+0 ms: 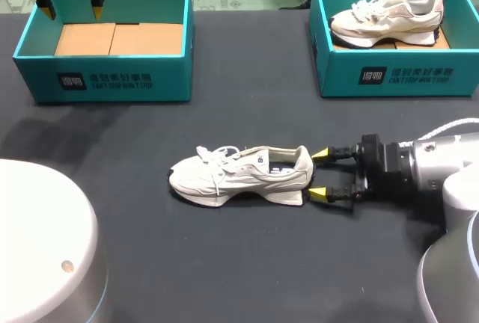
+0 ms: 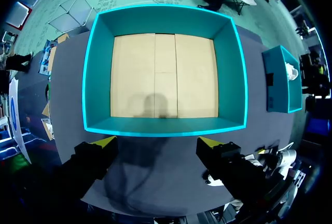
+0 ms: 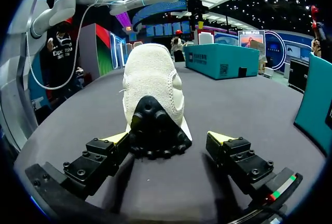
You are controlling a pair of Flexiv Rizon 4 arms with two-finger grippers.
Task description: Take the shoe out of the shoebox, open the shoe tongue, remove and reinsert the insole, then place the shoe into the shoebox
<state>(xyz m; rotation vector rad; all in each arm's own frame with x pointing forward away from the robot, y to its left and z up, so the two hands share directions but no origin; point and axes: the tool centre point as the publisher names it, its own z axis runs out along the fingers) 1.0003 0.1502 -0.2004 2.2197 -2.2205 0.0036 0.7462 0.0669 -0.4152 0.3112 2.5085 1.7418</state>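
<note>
Shoe: white sneaker (image 1: pixel 239 175) sits on its sole mid-table (image 1: pixel 247 263), outside both boxes. Toe to 9 o'clock, heel to 3 o'clock.
R gripper: (image 1: pixel 319 174) at 3 o'clock of the shoe, low near the table top. Fingers spread wide, heel just at the tips, not clamped.
L gripper: (image 1: pixel 72 10) hangs up over the L shoebox (image 1: pixel 112 76), fingers apart, holding nothing.
L shoebox: teal, open top, at 10 o'clock of the shoe.
R shoebox: (image 1: pixel 397 76) at 2 o'clock of the shoe. A 2nd shoe (image 1: pixel 385 18) lies inside, toe to 9 o'clock.
Head view only: both boxes and both arms together, plus the shoe's side and laces.
L wrist view only: looks straight down into the L shoebox (image 2: pixel 166 128). Bare cardboard floor (image 2: pixel 163 73) w/ the gripper's shadow on it. The box lies ahead of the L gripper (image 2: pixel 156 143).
R wrist view only: heel-on look at the shoe (image 3: pixel 153 84), black heel patch facing the R gripper (image 3: pixel 169 140). One finger is right by the heel's side, contact unclear. The other stands clear, w/ table showing between.
</note>
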